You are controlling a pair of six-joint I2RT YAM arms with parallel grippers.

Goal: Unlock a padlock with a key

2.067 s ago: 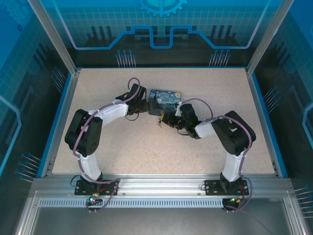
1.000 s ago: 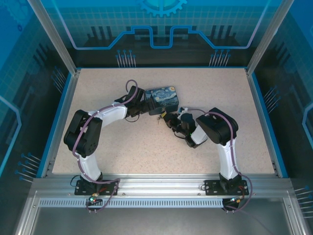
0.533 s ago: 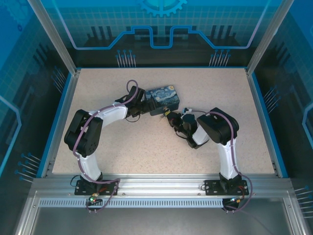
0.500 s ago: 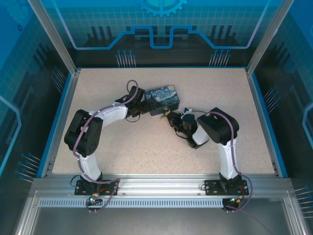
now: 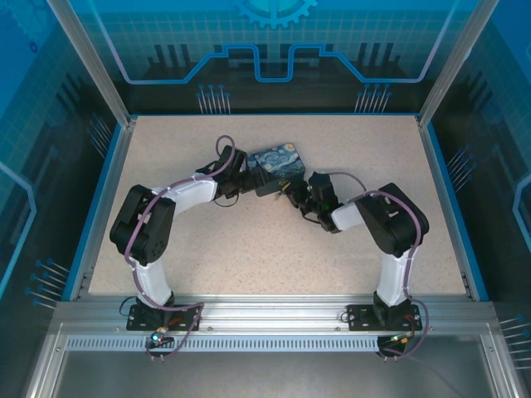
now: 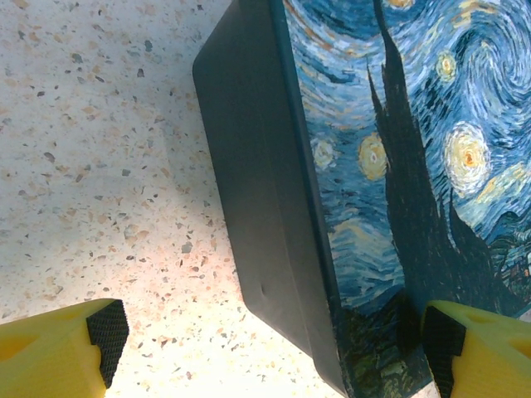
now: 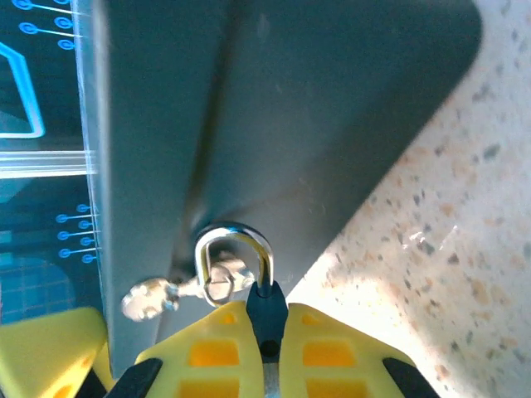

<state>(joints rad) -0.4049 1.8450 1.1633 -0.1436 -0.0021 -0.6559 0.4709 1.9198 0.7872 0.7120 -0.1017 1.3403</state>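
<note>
- The left fingers [image 6: 58, 352] stand wide apart, straddling a corner of the dark blue swirl-printed box [image 6: 390, 166].
- One left fingertip sits over the bare speckled tabletop [image 6: 99, 149], clear of the box's dark side wall. The other sits at the edge of the printed face, and I cannot tell whether it touches.
- The right fingers [image 7: 323, 348] are pressed together, with only a thin dark strip between their yellow faces. Anything pinched there is hidden.
- The padlock [image 7: 234, 247] shows as a silver loop just above the right fingertips, against the box's dark wall. The top of the dark strip meets one leg of the loop, and the lock's body is hidden behind the fingers.
- A small silvery piece [image 7: 149, 300] lies just beside the loop, near the right fingertips. It is too blurred to tell whether it is the key.
- From above, the left fingers are at the box's left end and the right fingers at its near long side, about the middle.
</note>
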